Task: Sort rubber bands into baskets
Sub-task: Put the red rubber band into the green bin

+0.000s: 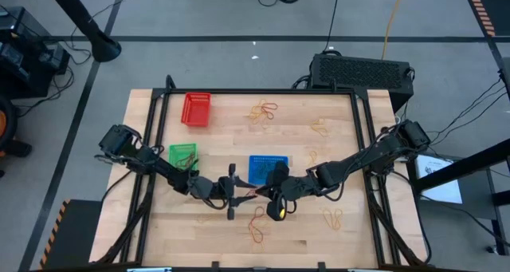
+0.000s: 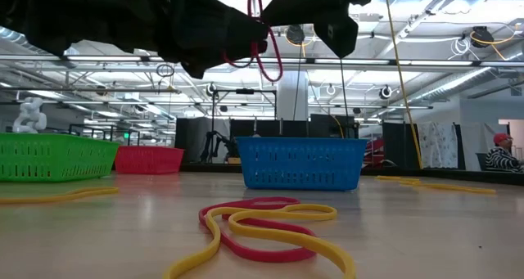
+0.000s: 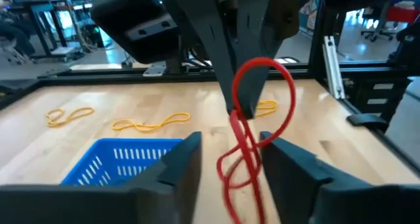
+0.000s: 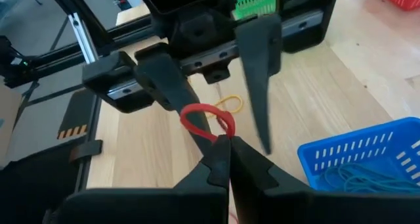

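A: Red rubber band [image 3: 252, 119] is hanging in the air between the two arms, above the worktop [image 1: 335, 168] and just in front of the blue basket [image 1: 268, 168]. The right gripper [image 4: 222, 144] is pinching it with its fingers closed on the band.

B: And the left gripper [image 3: 230, 159]?

A: Its fingers are standing open, one on each side of the dangling loop, not gripping anything.

B: So this looks like a handover in progress?

A: That is my reading. To do it well, the left fingers should be closing on the lower part of the loop before the right ones are letting go, otherwise the band is likely dropping back to the worktop.

B: Where is it going?

A: Probably the green basket, sitting at the far left of the worktop, in front of the red basket. More red and yellow bands [image 2: 266, 226] are lying loose nearby
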Tool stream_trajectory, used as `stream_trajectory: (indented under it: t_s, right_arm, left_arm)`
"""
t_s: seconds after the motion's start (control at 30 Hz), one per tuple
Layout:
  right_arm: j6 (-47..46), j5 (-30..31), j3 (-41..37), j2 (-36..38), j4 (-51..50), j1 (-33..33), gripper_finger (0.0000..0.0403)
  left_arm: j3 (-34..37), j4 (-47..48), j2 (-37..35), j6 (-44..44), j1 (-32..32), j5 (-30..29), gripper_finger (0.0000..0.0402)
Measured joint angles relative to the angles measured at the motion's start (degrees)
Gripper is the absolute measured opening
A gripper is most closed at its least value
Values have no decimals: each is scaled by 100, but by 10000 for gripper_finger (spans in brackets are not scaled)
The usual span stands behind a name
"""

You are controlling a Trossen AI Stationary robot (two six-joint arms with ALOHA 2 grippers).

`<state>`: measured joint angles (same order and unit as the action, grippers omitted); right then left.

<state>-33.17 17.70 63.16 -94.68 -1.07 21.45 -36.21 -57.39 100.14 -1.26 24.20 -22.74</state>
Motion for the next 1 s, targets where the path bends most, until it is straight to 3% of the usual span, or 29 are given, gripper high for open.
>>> stream_trajectory:
  t_s: [0.27, 0.47, 0.57, 0.8, 0.9, 1.0]
  right_arm:
    - [-7, 14, 0, 3, 8, -9, 0]
    - [95, 16, 0, 3, 6, -9, 8]
    - [107, 159, 0, 3, 4, -7, 27]
    - [204, 177, 0, 5, -163, -5, 82]
    - [236, 170, 0, 5, -314, 4, 98]
    - [244, 167, 0, 5, -446, 4, 108]
  left_arm:
    - [0, 2, 0, -125, -15, 322, 14]
    - [0, 51, -33, 126, -13, 318, 6]
    - [0, 548, -303, 317, -6, 304, 5]
    - [-5, 3724, -2059, 98, 144, -305, 4]
    - [-262, 6055, -3069, -652, 214, -291, 3]
    - [-632, 8453, -3886, -2033, 213, -250, 3]
